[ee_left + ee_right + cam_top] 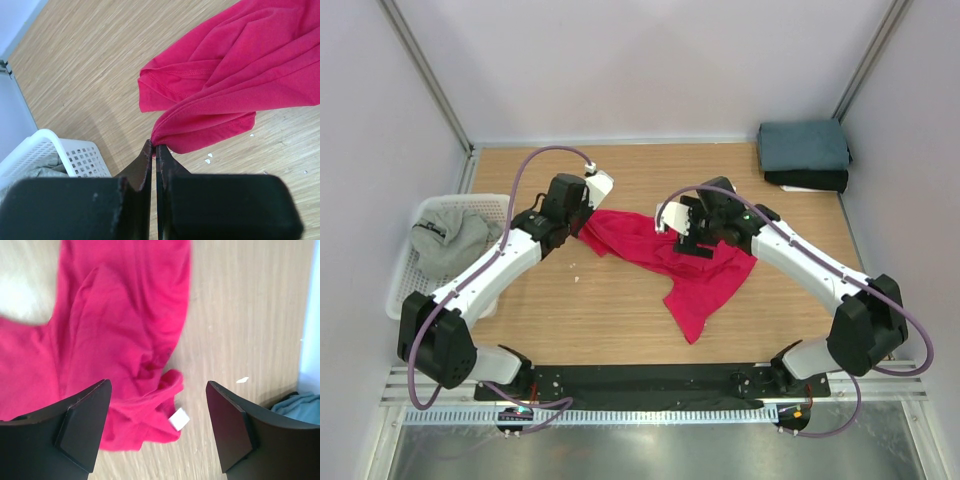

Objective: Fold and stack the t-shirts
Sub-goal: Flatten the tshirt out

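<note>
The crimson-red t-shirt (690,265) lies crumpled across the middle of the table. My left gripper (586,226) is shut on its left edge; in the left wrist view the red cloth (220,85) bunches at the closed fingertips (155,146). My right gripper (695,240) is open above the shirt's upper right part; in the right wrist view the red cloth (115,340) with a small white tag (179,418) lies between the spread fingers, untouched. A slate-blue t-shirt (804,145) sits folded on a black one (810,181) at the back right. A light grey t-shirt (450,238) lies in the basket.
A white mesh basket (402,275) stands at the table's left edge; its corner shows in the left wrist view (60,152). Small white scraps (207,160) lie on the wood. Walls close in the table at the back and sides.
</note>
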You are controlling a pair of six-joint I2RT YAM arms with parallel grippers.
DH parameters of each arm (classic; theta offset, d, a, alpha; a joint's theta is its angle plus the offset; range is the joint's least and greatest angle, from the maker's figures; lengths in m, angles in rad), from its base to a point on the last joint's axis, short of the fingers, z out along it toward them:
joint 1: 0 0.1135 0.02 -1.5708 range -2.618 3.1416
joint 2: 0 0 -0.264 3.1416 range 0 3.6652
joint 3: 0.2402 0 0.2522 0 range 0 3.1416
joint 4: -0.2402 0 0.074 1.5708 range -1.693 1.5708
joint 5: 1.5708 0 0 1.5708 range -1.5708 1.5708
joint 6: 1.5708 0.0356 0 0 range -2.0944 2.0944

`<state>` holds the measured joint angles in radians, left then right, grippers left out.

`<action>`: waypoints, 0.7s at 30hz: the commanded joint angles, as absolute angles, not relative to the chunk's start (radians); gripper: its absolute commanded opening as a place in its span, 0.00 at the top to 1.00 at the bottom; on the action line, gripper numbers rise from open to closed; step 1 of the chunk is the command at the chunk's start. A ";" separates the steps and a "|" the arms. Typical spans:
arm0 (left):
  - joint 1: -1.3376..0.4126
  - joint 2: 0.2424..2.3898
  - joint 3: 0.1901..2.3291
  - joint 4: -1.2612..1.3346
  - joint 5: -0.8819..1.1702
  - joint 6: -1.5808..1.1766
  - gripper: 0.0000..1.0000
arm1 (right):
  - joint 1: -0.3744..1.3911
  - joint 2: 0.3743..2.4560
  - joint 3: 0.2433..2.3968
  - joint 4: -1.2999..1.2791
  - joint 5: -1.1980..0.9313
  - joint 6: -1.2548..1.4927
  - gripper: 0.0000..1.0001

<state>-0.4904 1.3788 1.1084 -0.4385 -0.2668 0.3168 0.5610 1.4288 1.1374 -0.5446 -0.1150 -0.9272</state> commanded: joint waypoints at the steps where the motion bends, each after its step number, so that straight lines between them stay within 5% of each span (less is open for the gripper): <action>1: -0.485 1.384 1.138 -0.419 -0.278 0.302 1.00 | 0.568 1.385 1.154 -0.730 -0.167 -1.015 0.18; 8: -0.485 1.407 1.143 -0.420 -0.278 0.302 1.00 | 0.577 1.319 1.051 -0.813 -0.184 -1.060 0.26; 21: -0.486 1.407 1.135 -0.425 -0.278 0.298 1.00 | 0.603 1.376 1.008 -0.692 -0.180 -1.014 0.27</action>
<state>-0.4904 1.4281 1.1107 -0.4404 -0.2691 0.3161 0.5987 1.3537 0.9909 -0.7700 -0.1787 -1.0283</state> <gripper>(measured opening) 0.008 0.735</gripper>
